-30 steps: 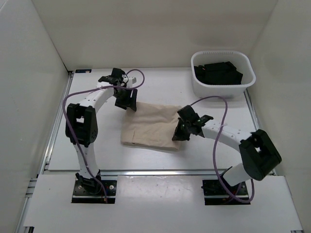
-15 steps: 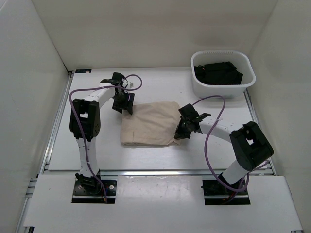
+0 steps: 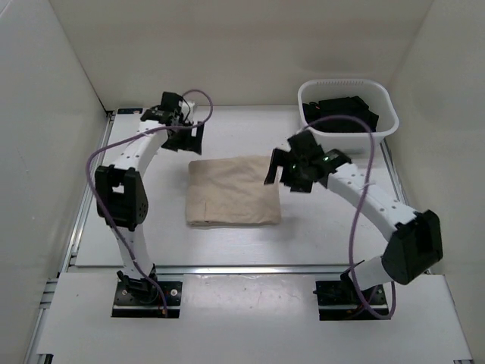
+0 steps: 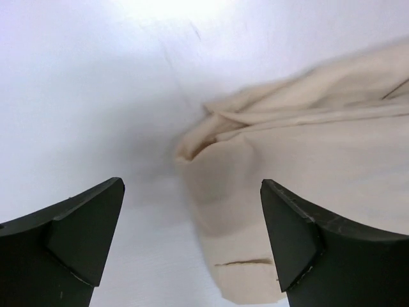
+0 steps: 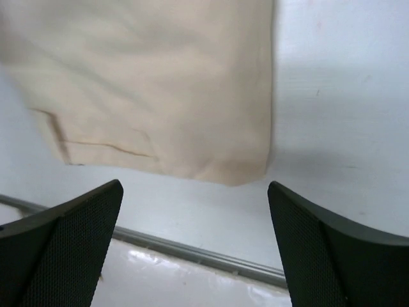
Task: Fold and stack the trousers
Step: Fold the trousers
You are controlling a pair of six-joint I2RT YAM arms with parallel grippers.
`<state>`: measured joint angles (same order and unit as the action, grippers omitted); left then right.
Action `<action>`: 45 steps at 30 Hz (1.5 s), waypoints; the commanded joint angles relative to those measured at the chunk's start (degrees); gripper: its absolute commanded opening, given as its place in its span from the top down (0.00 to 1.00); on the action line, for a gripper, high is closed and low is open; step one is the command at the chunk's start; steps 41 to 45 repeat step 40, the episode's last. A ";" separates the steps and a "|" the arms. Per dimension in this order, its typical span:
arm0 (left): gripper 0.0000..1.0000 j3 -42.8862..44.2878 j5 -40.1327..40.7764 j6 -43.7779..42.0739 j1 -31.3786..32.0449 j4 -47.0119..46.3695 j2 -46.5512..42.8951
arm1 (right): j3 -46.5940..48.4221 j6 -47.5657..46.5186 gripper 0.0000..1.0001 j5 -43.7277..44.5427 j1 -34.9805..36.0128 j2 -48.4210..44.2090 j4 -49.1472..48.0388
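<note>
The trousers [image 3: 233, 191] lie as a compact, roughly rectangular beige packet near the middle of the white table [image 3: 151, 220], so I judge the folding itself to be largely complete. What appears left is tidying and placing the packet where the stack belongs, and no such spot is marked in these views. The left claw [image 4: 192, 192] hangs wide and empty just above the packet's far left corner, gripping nothing. The right claw [image 5: 195, 188] is equally wide and empty over the right edge. The cloth looks soft and matte, with shallow creases and a thin dark seam or pocket line showing in both wrist views. At the far left corner the layers bunch and curl rather than lying flush, while the right edge runs straight and crisp. The table is smooth and hard, faintly scuffed. At the back right, well apart, a white ribbed plastic basket [image 3: 347, 140] holds black garments [image 3: 339, 114].
</note>
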<state>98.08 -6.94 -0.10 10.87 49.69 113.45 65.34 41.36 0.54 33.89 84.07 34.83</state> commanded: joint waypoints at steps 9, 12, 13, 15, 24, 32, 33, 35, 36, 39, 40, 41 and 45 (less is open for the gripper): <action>0.00 -1.56 35.76 0.10 -2.08 5.48 -28.62 | 29.66 -12.87 0.01 16.77 -13.49 -10.50 40.92; 0.00 -11.40 35.77 0.10 -6.90 7.09 -35.73 | 30.98 -14.11 0.01 18.97 -16.39 -11.03 45.67; 0.00 -14.21 33.94 0.10 -10.23 7.69 -40.10 | 30.99 -14.12 0.01 19.76 -16.40 -11.04 46.72; 0.00 -23.52 31.82 0.10 -13.23 7.70 -45.31 | 30.99 -14.12 0.01 22.40 -16.40 -11.64 48.49; 0.00 -39.28 27.33 0.10 -16.85 7.44 -61.24 | 23.26 -11.40 0.01 22.85 -16.93 -18.95 46.29; 0.00 -33.23 24.52 0.10 -17.99 8.49 -59.40 | 20.80 -10.87 0.01 23.45 -16.93 -21.49 46.29; 0.00 -33.22 24.00 0.10 -17.99 8.49 -58.87 | 20.79 -10.87 0.01 24.07 -16.93 -22.10 46.29; 0.00 -33.22 23.99 0.10 -17.99 9.01 -58.87 | 20.18 -10.87 0.01 24.07 -16.93 -22.64 46.29; 0.00 -33.22 23.99 0.10 -17.99 9.02 -58.87 | 20.18 -10.87 0.01 24.07 -16.93 -23.33 45.77; 0.00 -33.75 23.99 0.10 -17.99 9.02 -58.87 | 18.51 -10.87 0.01 24.60 -16.93 -24.74 44.54; 0.00 -33.75 23.99 0.10 -17.99 9.02 -58.87 | 18.51 -11.48 0.01 24.60 -16.93 -25.27 42.62; 0.00 -33.75 23.99 0.10 -17.99 9.02 -58.87 | 18.51 -11.48 0.01 24.60 -16.93 -25.27 42.62; 0.00 -33.75 23.99 0.10 -17.99 9.02 -58.87 | 18.51 -11.48 0.01 24.60 -16.93 -25.27 42.62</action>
